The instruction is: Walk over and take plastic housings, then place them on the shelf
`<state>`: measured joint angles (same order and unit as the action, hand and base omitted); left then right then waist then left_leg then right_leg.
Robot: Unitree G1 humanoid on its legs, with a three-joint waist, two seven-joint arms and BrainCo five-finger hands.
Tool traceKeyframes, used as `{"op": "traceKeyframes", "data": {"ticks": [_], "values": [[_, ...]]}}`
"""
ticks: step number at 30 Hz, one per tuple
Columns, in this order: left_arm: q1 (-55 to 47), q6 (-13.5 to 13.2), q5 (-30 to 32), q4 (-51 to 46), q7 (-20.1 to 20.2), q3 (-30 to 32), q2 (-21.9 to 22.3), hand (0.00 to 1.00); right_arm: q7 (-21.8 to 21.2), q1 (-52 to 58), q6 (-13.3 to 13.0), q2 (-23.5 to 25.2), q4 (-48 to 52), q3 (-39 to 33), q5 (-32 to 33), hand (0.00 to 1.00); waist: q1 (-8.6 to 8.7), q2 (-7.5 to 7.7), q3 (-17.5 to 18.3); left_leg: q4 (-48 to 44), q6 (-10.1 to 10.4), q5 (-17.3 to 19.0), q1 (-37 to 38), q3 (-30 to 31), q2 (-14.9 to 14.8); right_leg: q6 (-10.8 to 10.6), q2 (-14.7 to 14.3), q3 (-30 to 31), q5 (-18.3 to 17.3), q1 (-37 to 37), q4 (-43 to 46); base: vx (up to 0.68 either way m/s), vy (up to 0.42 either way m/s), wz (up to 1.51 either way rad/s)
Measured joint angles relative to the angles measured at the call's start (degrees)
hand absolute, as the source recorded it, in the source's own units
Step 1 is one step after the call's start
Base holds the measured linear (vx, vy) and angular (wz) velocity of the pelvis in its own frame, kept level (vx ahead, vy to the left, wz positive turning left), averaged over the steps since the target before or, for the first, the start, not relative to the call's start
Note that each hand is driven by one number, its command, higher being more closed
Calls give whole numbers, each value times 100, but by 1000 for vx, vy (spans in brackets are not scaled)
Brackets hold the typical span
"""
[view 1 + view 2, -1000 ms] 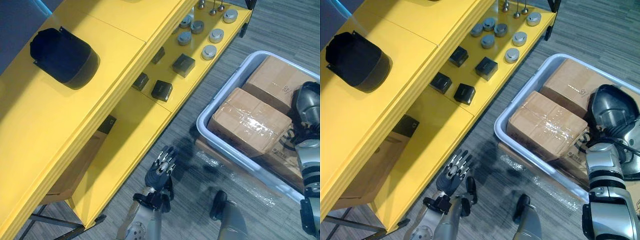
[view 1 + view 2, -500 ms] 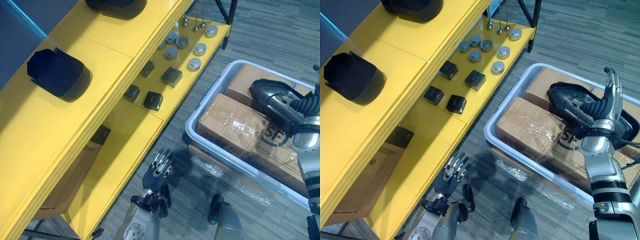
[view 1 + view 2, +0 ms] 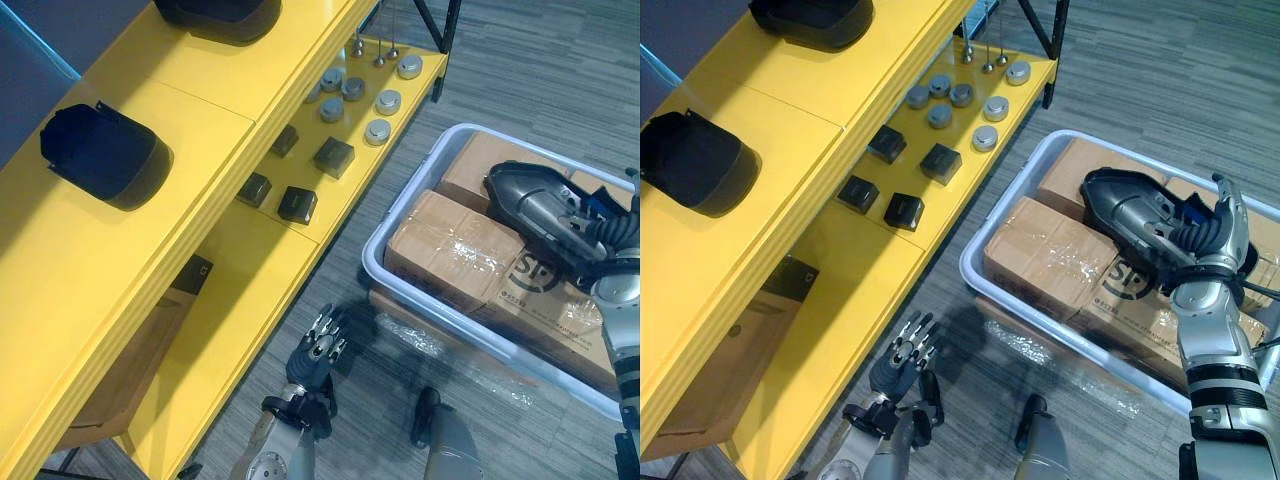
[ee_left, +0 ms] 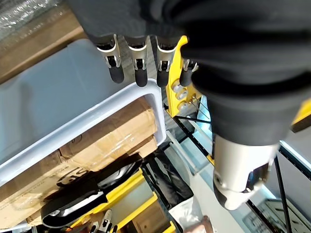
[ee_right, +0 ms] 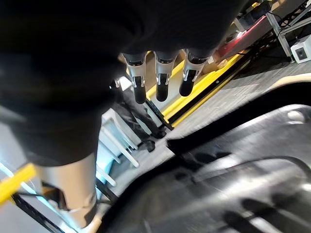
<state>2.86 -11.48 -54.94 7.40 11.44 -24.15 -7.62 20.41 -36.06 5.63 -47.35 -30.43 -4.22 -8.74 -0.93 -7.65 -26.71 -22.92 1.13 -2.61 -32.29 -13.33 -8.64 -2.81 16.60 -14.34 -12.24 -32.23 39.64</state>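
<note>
- The plastic housing sits above the cardboard boxes in the grey bin, resting on them under the right hand, whose fingers lie straight along it, not clenched round it
- With no hold on it yet, grasp it, then carry it slowly and level toward the yellow shelf
- Aim for the bare stretch between the near black housing and the far black housing
- The left hand, fingers released, hangs low beside the shelf; it could steady the load
</note>
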Motion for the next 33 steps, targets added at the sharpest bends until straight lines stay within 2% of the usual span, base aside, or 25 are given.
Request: {"op": "traceKeyframes", "data": {"ticks": [2,4,7,9,12,14,17,21,26,29,32,33], "values": [[-4,0,1,-1,0,-5,2,0,-136,16,87,9,-27,115,-130,0,1,2,-1,101,29,-52,7,8,23,2,9,-24,1,-12,-22,79,-23,6],[-9,0,3,-4,0,-6,2,0,2,12,259,23,-29,141,-109,0,-13,2,-1,129,37,-62,9,16,28,4,10,-42,-2,-13,-21,108,-21,5],[-33,-1,5,-14,1,-16,3,0,601,-5,445,23,-119,63,-105,0,-12,1,0,177,25,-96,10,32,74,2,44,-63,-2,-13,-23,76,-1,6],[-45,-1,15,-24,4,-63,2,0,1190,-36,507,21,-223,-155,-106,0,-15,0,0,217,17,-102,9,48,111,-5,74,-70,-7,-13,-25,60,17,7],[-48,2,15,-98,9,-129,2,0,1639,-154,740,-26,-249,-522,-108,0,1,-1,0,280,-12,-122,8,64,171,-22,134,-96,-17,-15,-33,16,22,10],[-67,32,15,-226,9,-166,2,0,1789,-262,870,-61,-291,-677,-107,0,-5,0,0,279,-22,-114,1,58,174,-24,145,-100,-17,-21,-33,5,12,3],[-88,59,13,-437,9,-168,3,0,1969,-278,989,-368,-310,-719,-57,0,-11,0,0,266,-36,-107,-115,29,165,-29,162,-111,-9,-134,-22,20,13,3],[-82,108,12,-469,11,-163,3,0,1886,-516,1119,-608,-642,-906,125,0,-4,-1,1,222,-36,-138,-268,3,165,-35,189,-107,0,-286,9,56,15,2],[-30,108,-3,-528,11,-131,-17,0,1226,-777,1805,-699,-1585,-871,726,0,-75,-11,4,141,-43,-143,-649,-7,203,-31,270,-80,-6,-696,198,50,15,5],[-37,112,-5,-528,12,-116,-10,0,997,-710,2238,-700,-1883,-914,1001,0,-124,-23,7,78,-50,-143,-867,-6,249,-40,347,-57,-32,-923,322,13,28,11],[-39,128,-4,-528,17,-82,1,0,854,-671,2312,-772,-2015,-1014,1132,0,-126,-30,4,2,-40,-136,-1035,-34,276,-47,430,-55,-50,-1097,435,-12,33,13],[-39,128,-3,-528,26,-58,17,0,719,-634,2312,-846,-2039,-1037,1146,100,-135,-35,2,-37,-44,-132,-1077,-38,293,-52,467,-47,-61,-1142,493,-32,46,9]]}}
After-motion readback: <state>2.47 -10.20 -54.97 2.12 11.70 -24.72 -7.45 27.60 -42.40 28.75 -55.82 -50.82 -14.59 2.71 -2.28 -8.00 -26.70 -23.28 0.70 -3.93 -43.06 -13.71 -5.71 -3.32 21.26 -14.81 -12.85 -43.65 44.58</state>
